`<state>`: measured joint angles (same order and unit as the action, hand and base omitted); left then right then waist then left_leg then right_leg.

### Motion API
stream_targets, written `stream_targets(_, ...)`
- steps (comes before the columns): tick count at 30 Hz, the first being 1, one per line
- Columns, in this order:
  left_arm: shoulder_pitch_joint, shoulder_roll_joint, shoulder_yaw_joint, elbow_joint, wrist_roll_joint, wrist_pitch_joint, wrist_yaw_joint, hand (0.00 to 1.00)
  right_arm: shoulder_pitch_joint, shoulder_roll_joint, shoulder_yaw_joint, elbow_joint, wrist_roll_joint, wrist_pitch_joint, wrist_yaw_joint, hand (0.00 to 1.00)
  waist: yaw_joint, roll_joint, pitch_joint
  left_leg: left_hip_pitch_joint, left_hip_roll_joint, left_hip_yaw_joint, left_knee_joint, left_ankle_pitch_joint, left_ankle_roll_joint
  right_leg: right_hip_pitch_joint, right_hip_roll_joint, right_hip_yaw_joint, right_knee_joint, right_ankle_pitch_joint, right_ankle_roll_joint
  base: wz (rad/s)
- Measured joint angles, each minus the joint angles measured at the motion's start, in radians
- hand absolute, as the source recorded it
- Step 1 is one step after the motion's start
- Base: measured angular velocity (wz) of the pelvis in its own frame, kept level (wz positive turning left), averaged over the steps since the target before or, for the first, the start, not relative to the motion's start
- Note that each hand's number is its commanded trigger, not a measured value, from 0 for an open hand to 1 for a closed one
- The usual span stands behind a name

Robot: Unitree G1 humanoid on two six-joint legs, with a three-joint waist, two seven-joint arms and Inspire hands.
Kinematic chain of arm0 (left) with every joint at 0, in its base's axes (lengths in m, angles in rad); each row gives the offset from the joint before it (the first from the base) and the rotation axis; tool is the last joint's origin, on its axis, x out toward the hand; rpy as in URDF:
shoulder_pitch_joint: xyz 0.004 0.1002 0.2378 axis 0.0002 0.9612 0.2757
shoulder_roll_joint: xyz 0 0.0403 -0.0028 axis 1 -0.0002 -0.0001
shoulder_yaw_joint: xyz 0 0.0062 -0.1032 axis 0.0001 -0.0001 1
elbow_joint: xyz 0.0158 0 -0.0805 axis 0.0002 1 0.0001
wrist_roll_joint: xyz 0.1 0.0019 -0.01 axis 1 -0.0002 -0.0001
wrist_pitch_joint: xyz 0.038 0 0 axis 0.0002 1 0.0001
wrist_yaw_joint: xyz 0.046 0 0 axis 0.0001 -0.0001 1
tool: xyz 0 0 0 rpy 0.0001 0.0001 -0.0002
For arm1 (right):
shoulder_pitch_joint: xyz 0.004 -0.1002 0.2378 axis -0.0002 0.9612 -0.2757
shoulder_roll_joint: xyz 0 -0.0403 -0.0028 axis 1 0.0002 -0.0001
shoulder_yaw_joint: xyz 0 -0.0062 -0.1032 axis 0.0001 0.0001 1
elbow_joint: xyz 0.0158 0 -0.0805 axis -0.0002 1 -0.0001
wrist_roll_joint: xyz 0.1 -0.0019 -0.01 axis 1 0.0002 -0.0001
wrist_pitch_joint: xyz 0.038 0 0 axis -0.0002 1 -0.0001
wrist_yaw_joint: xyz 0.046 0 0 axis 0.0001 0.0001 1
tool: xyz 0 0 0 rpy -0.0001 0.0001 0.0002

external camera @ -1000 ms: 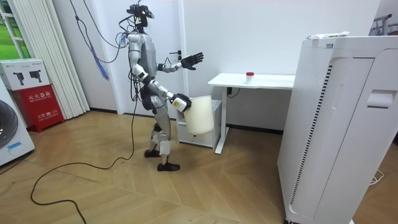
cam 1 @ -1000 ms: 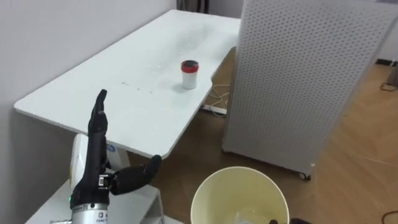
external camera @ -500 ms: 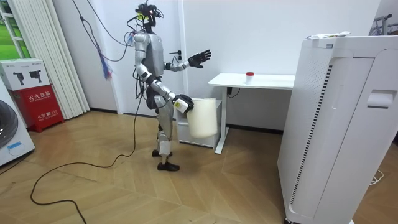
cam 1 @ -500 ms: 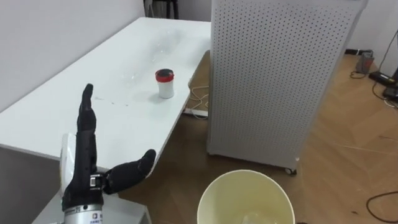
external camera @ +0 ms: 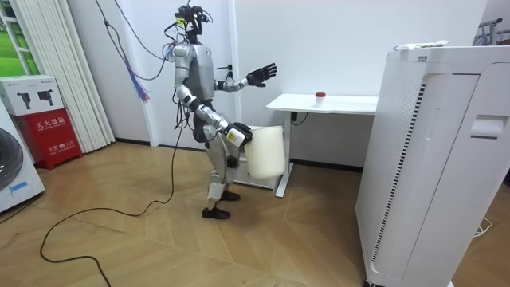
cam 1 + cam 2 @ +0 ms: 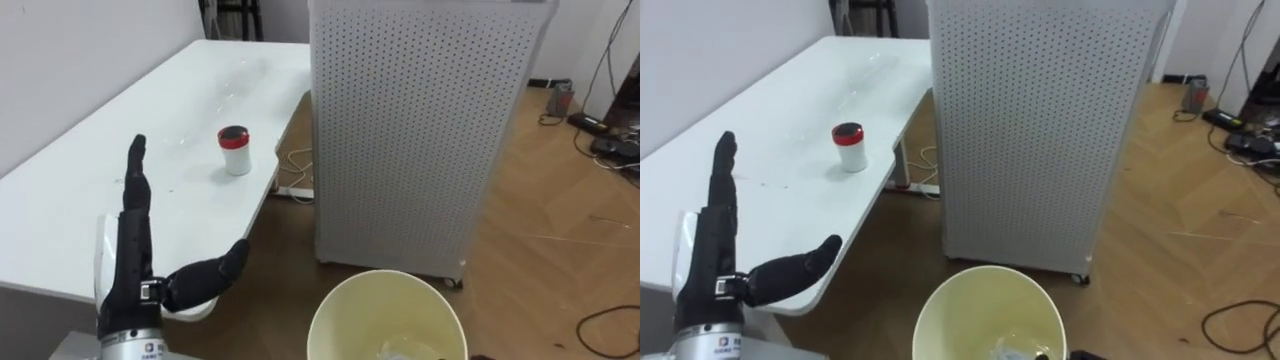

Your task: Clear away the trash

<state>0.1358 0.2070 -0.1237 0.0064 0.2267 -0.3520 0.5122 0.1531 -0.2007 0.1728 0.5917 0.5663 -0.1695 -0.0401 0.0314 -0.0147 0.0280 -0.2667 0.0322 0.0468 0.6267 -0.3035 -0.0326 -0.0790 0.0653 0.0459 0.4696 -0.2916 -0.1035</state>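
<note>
Counted one cup (image 6: 235, 150), white with red lid, upright on the worktop (image 6: 180, 110), and one cream bin (image 6: 385, 300). Saw the left robot hand (image 6: 128, 275) straight-fingered, apart from the cup; could not tell the grip of the right robot hand (image 5: 235, 135).

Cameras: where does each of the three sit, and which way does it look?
Left eye view: on the robot's head, looking down at the white table and red-lidded cup; its open left hand shows.
Right eye view: beside it, same downward look; same hand, yellow bin below.
Room view: across the room, facing the whole robot.
All share table, cup, bin.
</note>
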Motion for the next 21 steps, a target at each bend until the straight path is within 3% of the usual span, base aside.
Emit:
stream_targets(2,-0.001,0.0,0.002,0.007,0.007,-0.003,0.0,0.0,0.005,-0.001,0.005,0.001,0.003,0.01,-0.002,1.0,0.007,-0.009,-0.0023,-0.051,-0.014,-0.028,-0.154,0.085,0.001,0.005,-0.011,0.003,0.008,-0.021,0.005,-0.34)
stream_targets(3,0.0,-0.001,0.003,0.017,0.009,-0.003,0.001,0.0,0.014,-0.001,0.013,0.002,0.01,0.021,0.0,1.0,0.017,-0.017,-0.013,-0.065,-0.022,-0.036,-0.203,0.152,0.002,0.012,-0.016,0.015,0.02,-0.045,0.018,-0.16)
stream_targets(4,-0.002,-0.001,0.004,0.019,0.008,-0.003,0.0,0.0,0.019,0.001,0.013,0.003,0.01,0.031,0.0,1.0,0.015,-0.022,-0.0279,-0.06,-0.035,-0.037,-0.213,0.199,0.022,0.012,-0.024,0.008,0.029,-0.061,0.035,-0.09)
stream_targets(6,-0.001,-0.003,0.002,0.019,0.004,-0.002,-0.003,0.0,0.022,-0.002,0.011,0.003,0.01,0.036,-0.001,1.0,0.017,-0.039,-0.0262,-0.047,-0.044,-0.02,-0.213,0.227,0.047,0.027,-0.044,0.002,0.014,-0.074,0.048,-0.16)
stream_targets(8,0.008,-0.002,0.007,0.02,0.001,-0.001,-0.011,0.0,0.028,-0.005,0.009,0.003,0.01,0.037,-0.001,1.0,0.033,-0.047,-0.0235,-0.039,-0.049,0.002,-0.185,0.215,0.072,0.049,-0.063,0.001,-0.011,-0.081,0.061,-0.33)
stream_targets(10,0.006,-0.001,0.008,0.02,0.002,-0.001,-0.018,0.0,0.021,-0.008,0.01,0.003,0.004,0.037,-0.002,1.0,0.036,-0.045,-0.0202,-0.035,-0.065,0.023,-0.143,0.157,0.09,0.072,-0.094,-0.01,-0.014,-0.103,0.08,-0.19)
stream_targets(11,0.004,-0.001,0.007,0.02,0.001,-0.001,-0.018,0.0,0.019,-0.009,0.01,0.003,0.003,0.037,-0.001,1.0,0.031,-0.045,-0.0197,-0.035,-0.069,0.03,-0.138,0.144,0.095,0.075,-0.101,-0.013,-0.012,-0.111,0.086,-0.11)
stream_targets(13,-0.011,-0.002,0.003,0.02,0.004,-0.001,-0.024,0.0,0.015,-0.008,0.011,0.003,0.004,0.038,-0.001,1.0,0.031,-0.045,-0.0183,-0.034,-0.088,0.046,-0.107,0.096,0.111,0.06,-0.132,-0.026,0.059,-0.132,0.112,-0.08)
stream_targets(15,-0.021,0.0,0.001,0.02,0.006,-0.001,-0.027,0.0,0.014,-0.006,0.017,0.003,0.005,0.038,-0.002,1.0,0.03,-0.05,-0.0155,-0.014,-0.102,0.065,-0.093,0.067,0.13,0.033,-0.167,-0.054,0.178,-0.136,0.123,-0.06)
stream_targets(16,-0.027,0.002,0.001,0.02,0.006,-0.001,-0.029,0.0,0.009,-0.008,0.026,0.002,0.004,0.04,-0.001,1.0,0.032,-0.055,-0.0113,0.007,-0.115,0.077,-0.083,0.043,0.139,0.004,-0.199,-0.081,0.27,-0.128,0.138,-0.07)
stream_targets(18,-0.032,0.005,0.002,0.02,0.008,-0.001,-0.028,0.0,-0.002,-0.008,0.035,0.002,0.003,0.04,0.0,1.0,0.033,-0.049,-0.0057,0.025,-0.12,0.091,-0.052,0.005,0.15,-0.024,-0.234,-0.121,0.369,-0.105,0.171,-0.15)
stream_targets(21,-0.043,0.007,0.002,0.02,0.008,-0.001,-0.022,0.0,-0.017,-0.008,0.044,0.003,-0.004,0.04,0.009,1.0,0.03,-0.034,0.0034,0.037,-0.127,0.091,-0.026,-0.039,0.167,-0.061,-0.274,-0.166,0.476,-0.047,0.176,-0.05)
